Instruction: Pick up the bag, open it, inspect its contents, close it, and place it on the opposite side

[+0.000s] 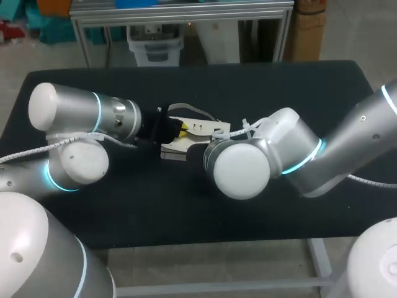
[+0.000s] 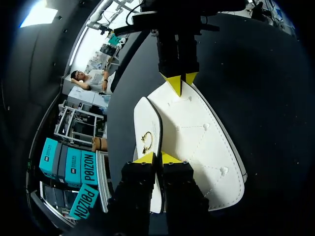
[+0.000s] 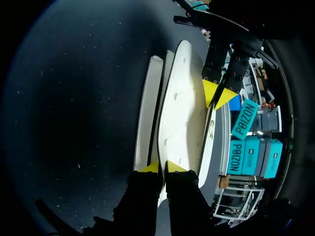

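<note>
- My left arm (image 1: 80, 115) comes in from the desk's (image 1: 186, 211) left edge and lies low across it, pointing toward the middle.
- The left end effector (image 2: 157, 158) has its yellow tips drawn close together. The thin near edge of the bag (image 2: 199, 142) is nipped between them, so I read it as clamped on the bag.
- The bag is white with stitched panels and sits around the middle of the desk, a little nearer the far edge, strung between my two end effectors. I cannot tell whether its underside touches the desk.
- A narrower white flap (image 2: 146, 123) stands beside the main panel and carries a small gold clasp (image 2: 146, 141). In the head view a pale strap (image 1: 193, 110) loops out on the far side.
- The right end effector (image 3: 162, 167) grips the opposite edge of the bag, fingers nearly together with the white rim between them.
- My right arm (image 1: 347, 136) enters from the right edge, and its round wrist joint covers that end of the bag in the head view.
</note>
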Motion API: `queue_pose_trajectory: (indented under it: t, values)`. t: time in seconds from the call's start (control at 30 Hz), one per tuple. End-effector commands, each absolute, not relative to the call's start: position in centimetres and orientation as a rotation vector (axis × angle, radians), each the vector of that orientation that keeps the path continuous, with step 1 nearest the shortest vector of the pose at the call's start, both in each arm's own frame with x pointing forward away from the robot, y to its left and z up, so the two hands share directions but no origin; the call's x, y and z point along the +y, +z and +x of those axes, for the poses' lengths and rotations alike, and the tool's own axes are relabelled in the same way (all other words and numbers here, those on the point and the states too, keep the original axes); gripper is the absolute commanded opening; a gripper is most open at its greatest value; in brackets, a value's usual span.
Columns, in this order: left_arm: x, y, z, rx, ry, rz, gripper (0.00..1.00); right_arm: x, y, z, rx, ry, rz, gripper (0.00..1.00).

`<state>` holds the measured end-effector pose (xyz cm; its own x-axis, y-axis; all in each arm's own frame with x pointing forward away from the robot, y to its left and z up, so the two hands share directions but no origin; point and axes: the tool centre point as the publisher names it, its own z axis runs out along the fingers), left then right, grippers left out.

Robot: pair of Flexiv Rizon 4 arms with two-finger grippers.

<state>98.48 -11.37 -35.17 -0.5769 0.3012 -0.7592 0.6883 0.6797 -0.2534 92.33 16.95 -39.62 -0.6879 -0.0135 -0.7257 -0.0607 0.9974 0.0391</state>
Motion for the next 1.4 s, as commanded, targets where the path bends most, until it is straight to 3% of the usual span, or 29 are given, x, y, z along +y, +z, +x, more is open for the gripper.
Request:
queue_pose_trajectory:
  t: [0.03,0.53,0.57,0.6,0.83,1.0,1.1,1.4]
  values:
    - [-9.3,-33.1,99.5,2.212,-0.833,0.784,0.0,16.7,-40.7,91.9,2.312,0.087,-0.056,0.0]
    - [-8.4,-30.8,99.8,2.377,-0.913,0.783,0.02,16.7,-40.7,91.9,2.312,0.087,-0.056,0.0]
    - [-8.6,-31.1,99.8,2.388,-0.908,0.782,0.18,16.7,-40.7,91.9,2.312,0.087,-0.056,0.0]
    - [-8.7,-31.3,99.8,2.398,-0.899,0.778,0.27,16.7,-40.7,91.9,2.312,0.087,-0.056,0.0]
    - [-9.3,-32.2,99.9,2.445,-0.869,0.751,0.47,16.7,-40.7,91.9,2.312,0.087,-0.056,0.0]
    - [-9.3,-32.7,99.7,2.455,-0.857,0.719,0.45,16.7,-40.7,91.9,2.312,0.087,-0.056,0.0]
    - [-9.3,-33.3,99.4,2.455,-0.83,0.707,0.38,16.7,-40.7,91.9,2.312,0.087,-0.056,0.0]
    - [-10.0,-35.0,100.8,2.503,-0.771,0.626,0.38,16.7,-40.7,91.9,2.312,0.087,-0.056,0.0]
